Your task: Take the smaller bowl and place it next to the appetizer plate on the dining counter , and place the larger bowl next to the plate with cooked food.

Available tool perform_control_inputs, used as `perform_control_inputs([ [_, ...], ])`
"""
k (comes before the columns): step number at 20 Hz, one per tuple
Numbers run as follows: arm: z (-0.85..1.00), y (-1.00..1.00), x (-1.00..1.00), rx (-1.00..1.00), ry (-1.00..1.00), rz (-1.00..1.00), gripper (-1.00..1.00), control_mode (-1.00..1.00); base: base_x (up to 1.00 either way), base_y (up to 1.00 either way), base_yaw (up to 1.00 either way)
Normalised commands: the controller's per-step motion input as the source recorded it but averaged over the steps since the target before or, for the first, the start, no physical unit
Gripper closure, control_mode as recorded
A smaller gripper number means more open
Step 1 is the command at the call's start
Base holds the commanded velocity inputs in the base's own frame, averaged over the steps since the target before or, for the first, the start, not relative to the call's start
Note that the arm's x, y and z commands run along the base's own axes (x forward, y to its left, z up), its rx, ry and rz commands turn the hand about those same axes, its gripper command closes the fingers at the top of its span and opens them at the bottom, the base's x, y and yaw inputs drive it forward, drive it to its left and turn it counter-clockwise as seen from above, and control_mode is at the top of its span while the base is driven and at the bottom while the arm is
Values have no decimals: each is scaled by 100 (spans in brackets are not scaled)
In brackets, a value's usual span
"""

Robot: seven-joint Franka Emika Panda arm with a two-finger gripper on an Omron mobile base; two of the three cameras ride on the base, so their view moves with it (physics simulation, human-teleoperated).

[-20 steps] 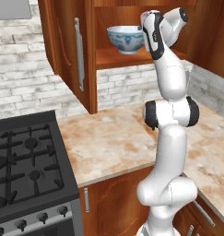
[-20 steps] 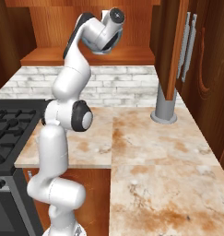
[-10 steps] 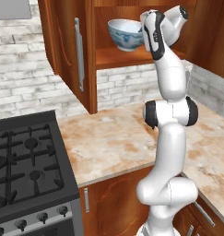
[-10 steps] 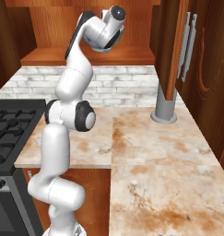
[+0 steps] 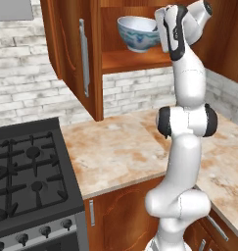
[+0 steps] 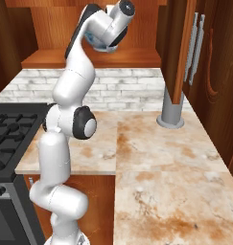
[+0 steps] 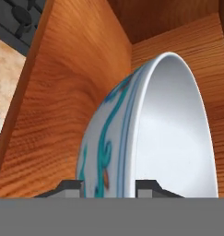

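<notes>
we have the larger bowl by its rim up in the open wall cabinet, held clear above the shelf. in the hand view the rim runs straight out from between our fingertips, one outside the patterned wall and one inside, so the gripper is closed on it. the bowl lies toward the cabinet's inside, so we judge the way out is back toward the worktop.

one larger bowl, one stove
</notes>
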Motion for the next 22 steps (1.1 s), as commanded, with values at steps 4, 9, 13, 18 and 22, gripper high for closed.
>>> perform_control_inputs([
  [4,-49,3,-31,0,0,0,100,-100,0,0,0],
  [9,0,7,-82,0,-6,0,100,-100,0,0,0],
  [13,0,7,-99,0,-2,0,100,-100,0,0,0],
  [18,0,17,-100,0,0,0,100,-100,0,0,0],
  [22,-3,6,-100,0,0,-2,100,-100,0,0,0],
])
